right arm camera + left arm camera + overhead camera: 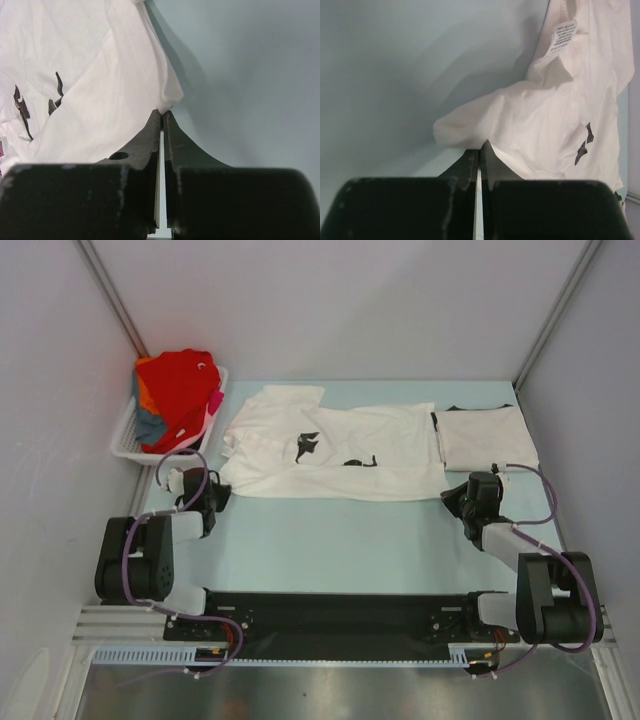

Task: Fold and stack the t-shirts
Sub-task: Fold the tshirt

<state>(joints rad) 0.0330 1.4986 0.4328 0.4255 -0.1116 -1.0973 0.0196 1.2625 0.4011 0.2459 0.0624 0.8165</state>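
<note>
The left gripper (222, 490) is squeezed shut on a corner of the white t-shirt with black prints (340, 455), and the cloth puffs up right in front of its tips. The right gripper (448, 498) is squeezed shut too, pinching the shirt's other near corner. The shirt lies spread on the table (340, 540), stretching between the two grippers and beyond them. A folded off-white t-shirt (487, 437) lies just past the right gripper. A white basket (125, 440) with a red t-shirt (180, 380) on top sits beyond the left gripper.

White slatted basket (127, 437), pale blue table (330, 540)
</note>
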